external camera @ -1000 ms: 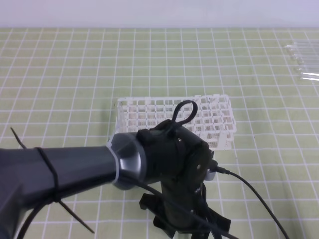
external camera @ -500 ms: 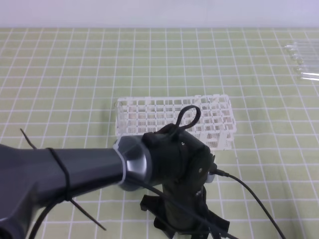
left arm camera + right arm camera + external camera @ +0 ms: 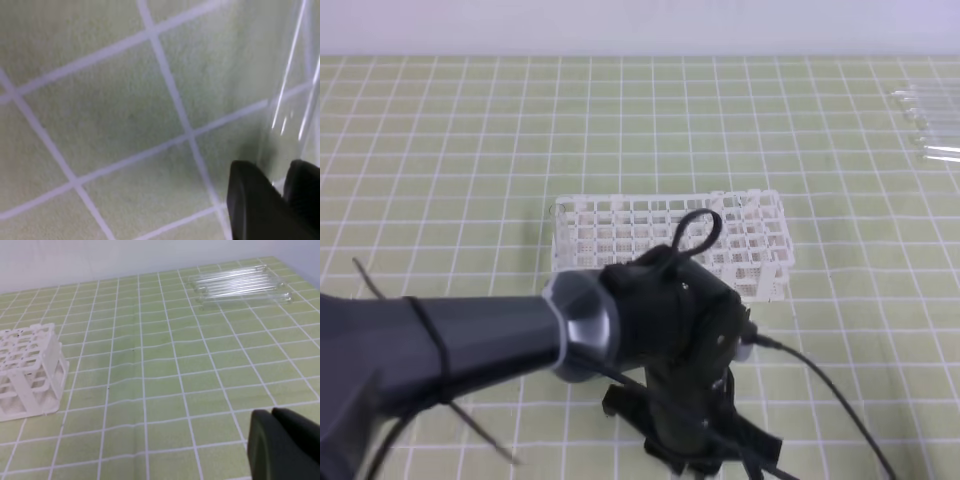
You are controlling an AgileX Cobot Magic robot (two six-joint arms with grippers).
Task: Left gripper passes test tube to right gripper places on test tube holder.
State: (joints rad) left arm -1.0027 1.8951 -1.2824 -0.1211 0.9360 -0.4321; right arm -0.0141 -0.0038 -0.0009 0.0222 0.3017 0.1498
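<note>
Closing on the test tube [image 3: 287, 95] is the left gripper [image 3: 274, 192], low over the green gridded tabletop [image 3: 115, 100]; in the left wrist view its two dark fingertips are standing close together at the lower right with the clear tube running up between them, so it is judged to be grasping the tube, though the contact itself is hard to make out.

- Left arm: in the high view its grey and black wrist is filling the near left and centre, hiding both gripper and tube.
- Test tube holder [image 3: 670, 235]: white lattice rack, sitting mid-tabletop just beyond that wrist; no tube is showing in its holes.
- Spare tubes [image 3: 240, 284]: a clear bundle lying at the far right, well apart from the rack.
- Right gripper [image 3: 272, 422]: clenched and holding nothing, hanging over bare tabletop at the right.

Progress, as judged: the pickup is only now taking hold; lifting, handing across to the right gripper and seating in the rack are all remaining.
</note>
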